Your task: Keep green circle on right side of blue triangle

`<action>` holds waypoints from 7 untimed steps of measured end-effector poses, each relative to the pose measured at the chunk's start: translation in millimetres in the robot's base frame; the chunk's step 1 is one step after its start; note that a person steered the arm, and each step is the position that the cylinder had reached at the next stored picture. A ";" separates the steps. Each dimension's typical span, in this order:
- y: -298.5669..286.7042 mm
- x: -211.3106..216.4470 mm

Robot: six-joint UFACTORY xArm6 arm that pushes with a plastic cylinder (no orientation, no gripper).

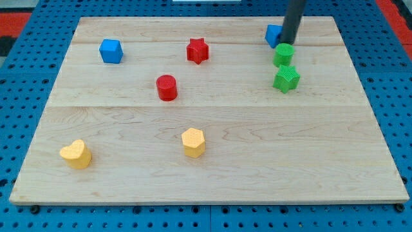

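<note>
while the rod is coming down from the view's top, these things are showing:
board: the wooden board (pixel 212 167) is lying flat on a blue table with holes (pixel 19 77), and it is filling most of the view.
rod: the dark rod (pixel 293 19) is leaning in at the view's top right, and it is covering part of the blue block behind it.
my tip: my tip (pixel 284 43) is sitting right at the top edge of the green circle and just beside the blue triangle. it is one plain stick, so it is not spreading, squeezing or pinching anything.
green star: the green star (pixel 286 78) is sitting just under the green circle, almost touching it.
green circle: the green circle (pixel 284 55) is sitting near the view's top right, just below and a little to the right of the blue triangle.
blue triangle: the blue triangle (pixel 273 35) is peeking out on the left of the rod, and its shape is hard to see.
blue block: a blue block with many sides (pixel 111 51) is sitting at the top left.
red star: the red star (pixel 197 50) is sitting near the top middle.
red circle: the red circle (pixel 167 87) is sitting below it and to the left.
yellow blocks: a yellow block with six sides (pixel 193 142) is sitting low in the middle, and a yellow heart (pixel 76 154) is sitting low on the left.
</note>
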State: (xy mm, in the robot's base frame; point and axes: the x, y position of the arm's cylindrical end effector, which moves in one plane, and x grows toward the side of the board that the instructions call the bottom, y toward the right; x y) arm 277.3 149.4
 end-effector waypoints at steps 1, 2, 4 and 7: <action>-35.6 -18.6; -20.6 -23.6; 79.1 -15.0; 2.4 68.6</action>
State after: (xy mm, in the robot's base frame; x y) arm 345.8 151.9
